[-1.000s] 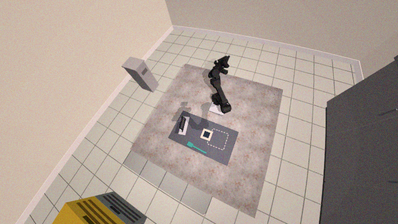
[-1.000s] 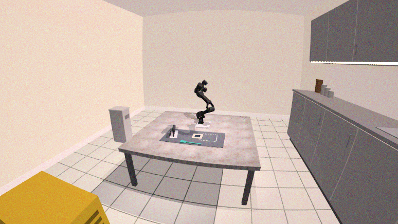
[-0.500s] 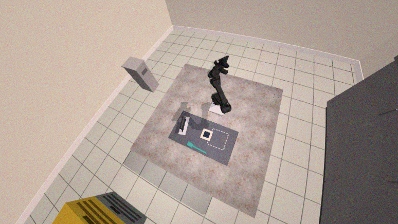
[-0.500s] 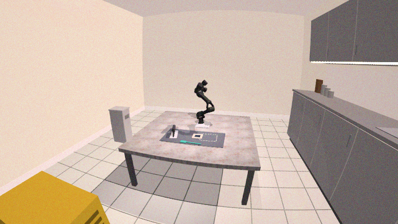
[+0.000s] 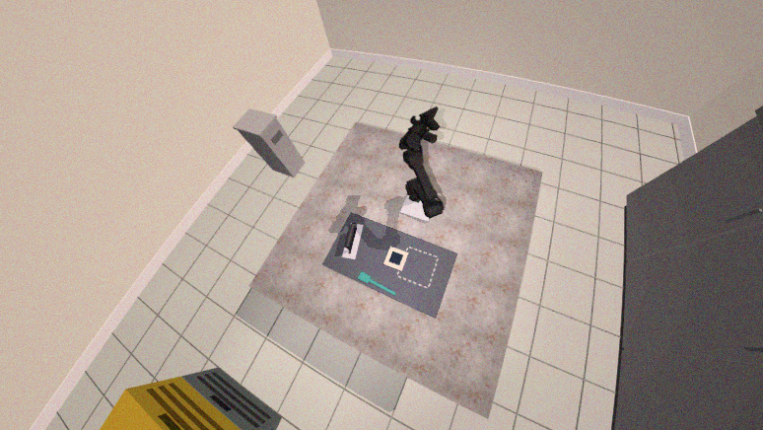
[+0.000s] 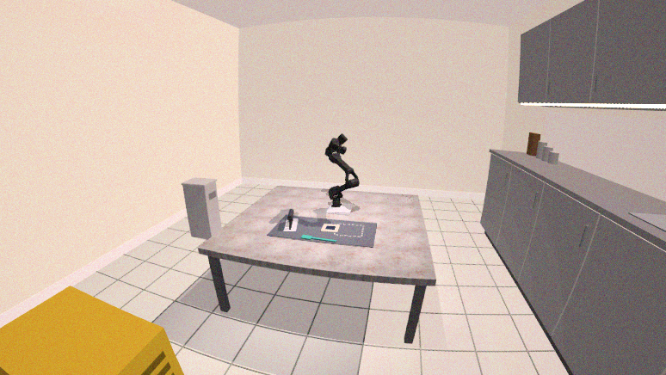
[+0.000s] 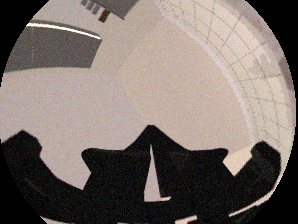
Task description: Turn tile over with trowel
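Observation:
The tile [image 5: 395,258] [image 6: 330,228], cream with a dark square on top, lies flat on the dark mat [image 5: 441,299] [image 6: 368,241]. It straddles the left side of the dashed outline [image 5: 438,258] [image 6: 362,228], mostly outside it. The teal trowel [image 5: 365,277] [image 6: 305,237] lies near the mat's front edge, left of and in front of the tile, its handle pointing right, not touching the tile. My gripper [image 5: 436,109] [image 6: 343,138] [image 7: 150,128] is shut and empty, raised high behind the mat, far from tile and trowel.
A black upright piece [image 5: 349,236] [image 6: 290,218] with a white base [image 5: 357,246] [image 6: 294,226] stands at the mat's left end. The arm's white base plate [image 5: 414,211] [image 6: 338,210] is on the table [image 5: 480,266] [image 6: 396,261] behind the mat. Grey cabinets stand at the right.

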Controlling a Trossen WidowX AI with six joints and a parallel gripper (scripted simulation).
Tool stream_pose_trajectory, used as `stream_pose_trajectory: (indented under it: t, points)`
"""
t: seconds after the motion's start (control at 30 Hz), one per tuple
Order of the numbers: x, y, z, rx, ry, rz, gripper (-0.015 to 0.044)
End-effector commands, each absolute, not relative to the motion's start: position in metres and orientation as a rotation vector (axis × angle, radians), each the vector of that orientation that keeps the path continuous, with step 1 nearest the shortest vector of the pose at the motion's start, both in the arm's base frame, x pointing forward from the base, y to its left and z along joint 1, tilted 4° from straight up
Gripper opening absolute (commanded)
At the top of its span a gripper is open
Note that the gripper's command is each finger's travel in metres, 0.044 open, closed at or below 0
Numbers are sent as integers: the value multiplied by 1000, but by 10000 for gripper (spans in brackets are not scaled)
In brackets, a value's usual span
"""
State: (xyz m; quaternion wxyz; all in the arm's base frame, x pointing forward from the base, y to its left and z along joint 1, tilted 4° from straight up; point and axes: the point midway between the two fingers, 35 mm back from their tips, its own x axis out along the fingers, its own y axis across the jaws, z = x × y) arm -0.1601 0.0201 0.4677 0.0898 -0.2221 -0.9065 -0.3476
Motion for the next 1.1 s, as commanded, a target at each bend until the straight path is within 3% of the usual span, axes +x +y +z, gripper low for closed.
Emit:
stream_pose_trajectory:
  t: [0.0,0.1,0.8,0.93,1.07]
  points:
    - [-160,20,468,-661,-2696,-1034,26]
    - [-160,20,468,-661,-2696,-1034,100]
    - [-160,20,468,-661,-2696,-1034,100]
    - [-160,20,468,-661,-2696,-1034,0]
    - [-160,20,468,-661,-2696,-1034,0]
